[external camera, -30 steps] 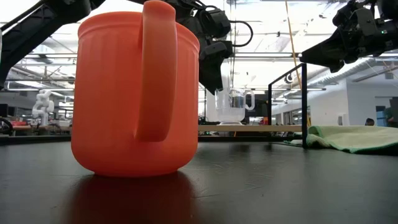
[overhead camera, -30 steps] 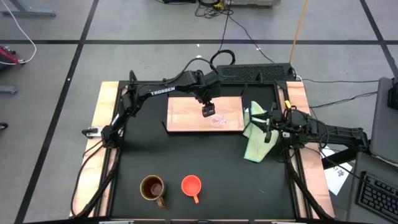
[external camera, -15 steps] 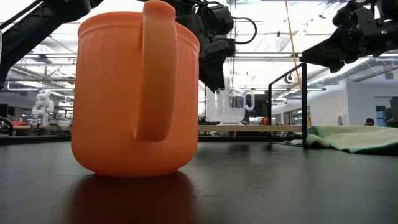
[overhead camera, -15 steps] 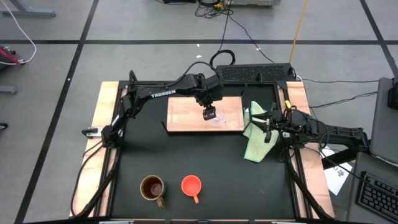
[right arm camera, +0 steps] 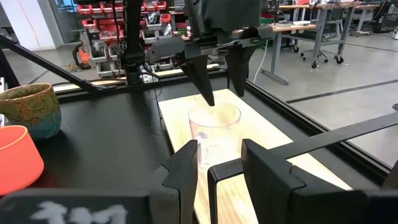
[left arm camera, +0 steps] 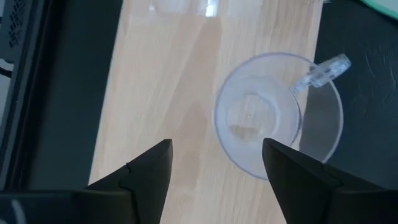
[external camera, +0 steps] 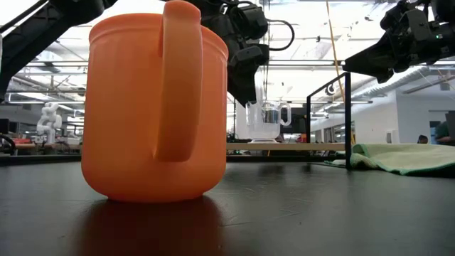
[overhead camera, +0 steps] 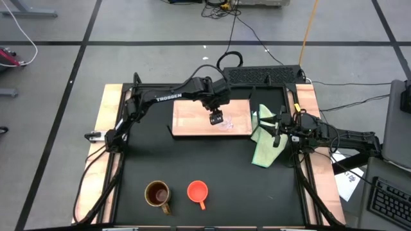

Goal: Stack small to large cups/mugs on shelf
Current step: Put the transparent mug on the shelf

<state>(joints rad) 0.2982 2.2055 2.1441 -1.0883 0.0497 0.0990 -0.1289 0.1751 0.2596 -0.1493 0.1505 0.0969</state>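
We read the first placement as done: the clear glass cup (overhead camera: 224,124) stands upright on the shelf (overhead camera: 192,119), toward its 3 o'clock end. The left tool (overhead camera: 216,116) hangs just above it, at the cup's 10 o'clock, fingers spread wide and holding nothing.

The orange cup (overhead camera: 197,191) and brown mug (overhead camera: 157,194) sit side by side at the worktop's 6 o'clock edge, well apart from the shelf, mug to the 9 o'clock side. Next move, as we judge it: stay over the shelf and lower to the glass cup.

The right tool (overhead camera: 277,131) waits at 3 o'clock over the pale green cloth (overhead camera: 263,149), fingers partly open, empty.

- Left wrist view: looks straight down into the glass cup, handle and all, the tool's fingers to one side of it.
- Low view: the orange cup fills the foreground; the glass cup shows beyond it, under the tool.
- Right wrist view alone shows the gap between fingertips and rim.
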